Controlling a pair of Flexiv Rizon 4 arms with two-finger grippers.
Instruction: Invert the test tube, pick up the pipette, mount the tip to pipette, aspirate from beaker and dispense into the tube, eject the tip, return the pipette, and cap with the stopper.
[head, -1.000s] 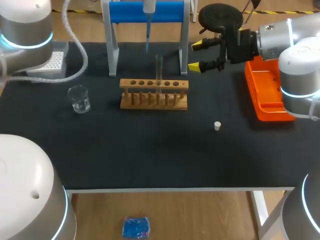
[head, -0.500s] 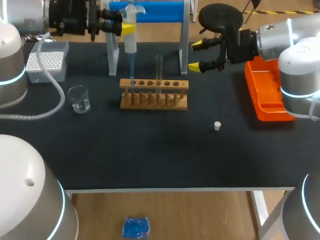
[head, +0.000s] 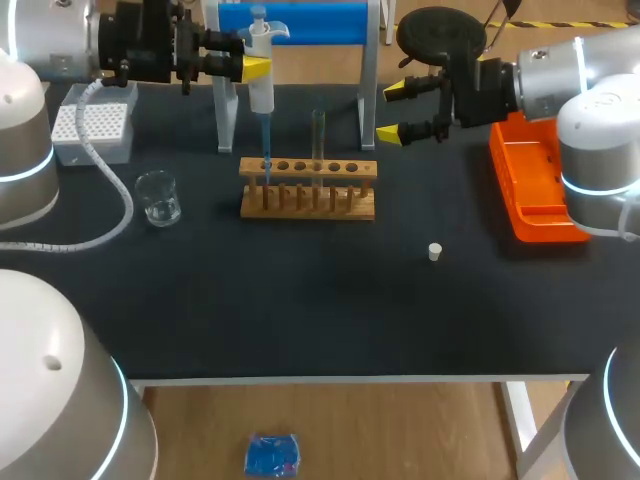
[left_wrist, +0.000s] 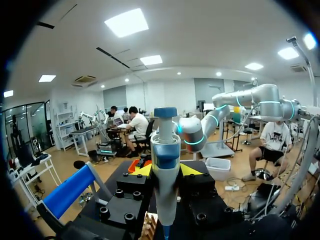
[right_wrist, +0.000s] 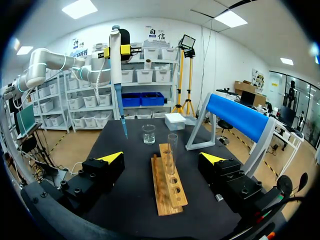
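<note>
Left end effector (head: 248, 58) clamped on upright pipette (head: 261, 95); right end effector (head: 392, 112) apart, facing rack (head: 308, 190).

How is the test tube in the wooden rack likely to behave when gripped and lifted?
The test tube looks like thin clear glass, so it is probably light, fragile and slippery. It stands tall and narrow in the wooden rack; a sideways nudge would likely tilt it in its hole rather than topple it. Laid flat, it would probably roll.

The white pipette with blue plunger (left_wrist: 165, 165) is partly hidden by my left gripper's (left_wrist: 166, 170) yellow fingertips (left_wrist: 191, 170); whether its thin blue tip (head: 266, 150) touches the wooden rack's (head: 345, 208) 9 o'clock end is unclear.
</note>
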